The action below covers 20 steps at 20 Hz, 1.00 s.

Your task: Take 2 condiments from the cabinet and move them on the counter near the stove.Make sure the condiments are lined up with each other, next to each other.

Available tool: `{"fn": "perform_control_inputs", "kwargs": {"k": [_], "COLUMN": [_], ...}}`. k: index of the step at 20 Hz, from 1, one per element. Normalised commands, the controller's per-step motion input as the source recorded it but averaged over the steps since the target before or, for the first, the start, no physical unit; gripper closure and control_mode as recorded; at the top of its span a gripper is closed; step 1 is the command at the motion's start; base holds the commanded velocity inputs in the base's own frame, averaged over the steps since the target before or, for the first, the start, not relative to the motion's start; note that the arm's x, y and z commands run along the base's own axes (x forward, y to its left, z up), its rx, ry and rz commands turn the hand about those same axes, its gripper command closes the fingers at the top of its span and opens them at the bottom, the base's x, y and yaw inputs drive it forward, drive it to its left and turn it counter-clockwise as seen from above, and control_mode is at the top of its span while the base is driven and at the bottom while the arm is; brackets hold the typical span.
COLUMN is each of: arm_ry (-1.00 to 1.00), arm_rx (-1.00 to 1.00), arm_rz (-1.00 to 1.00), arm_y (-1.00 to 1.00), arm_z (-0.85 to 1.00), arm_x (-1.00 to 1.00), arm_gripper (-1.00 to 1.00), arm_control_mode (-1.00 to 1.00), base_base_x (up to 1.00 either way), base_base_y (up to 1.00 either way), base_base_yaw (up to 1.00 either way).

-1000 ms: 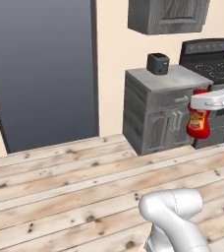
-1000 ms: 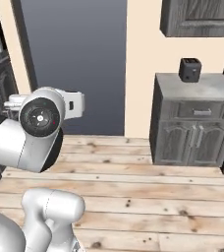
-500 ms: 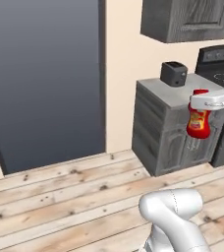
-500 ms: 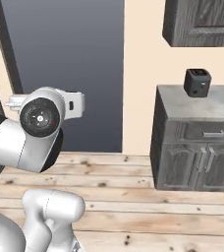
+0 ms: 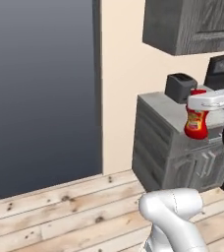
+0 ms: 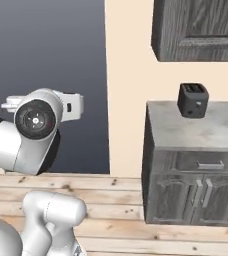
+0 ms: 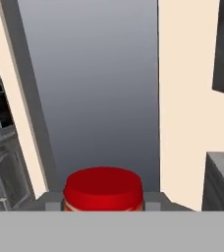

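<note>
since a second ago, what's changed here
The base has driven, so the whole view shifted: the counter, toaster and wall cabinet now sit closer and larger. Nothing was picked up or let go. The gripper stays shut on the red squeeze bottle, carried upright at the same spot beside the arm.

Counter (image 6: 206, 131): bare stone at 6 o'clock of the toaster (image 6: 193, 99), which blocks the back edge. Wall cabinet (image 6: 201, 27) overhangs at 12 o'clock, limiting headroom.

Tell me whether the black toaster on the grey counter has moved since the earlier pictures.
No. The black toaster sits at the same back spot on the light grey marbled counter; the base drove, shifting the whole view.
</note>
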Motion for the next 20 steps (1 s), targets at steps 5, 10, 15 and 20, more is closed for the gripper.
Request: {"fn": "perform_control_inputs", "kwargs": {"k": [5, 10, 15, 20], "arm_ry": [0.0, 0.0, 0.0, 0.0], "arm_rx": [0.0, 0.0, 0.0, 0.0], "arm_rz": [0.0, 0.0, 0.0, 0.0], "arm_y": [0.0, 0.0, 0.0, 0.0], "arm_z": [0.0, 0.0, 0.0, 0.0], "arm_x": [0.0, 0.0, 0.0, 0.0], "arm_gripper": [1.0, 1.0, 1.0, 1.0], "arm_control_mode": [1.0, 1.0, 1.0, 1.0], "base_base_x": [1.0, 1.0, 0.93, 0.51], "base_base_y": [-1.0, -1.0, -1.0, -1.0], "base_base_yaw": [0.01, 0.03, 0.01, 0.0]}}
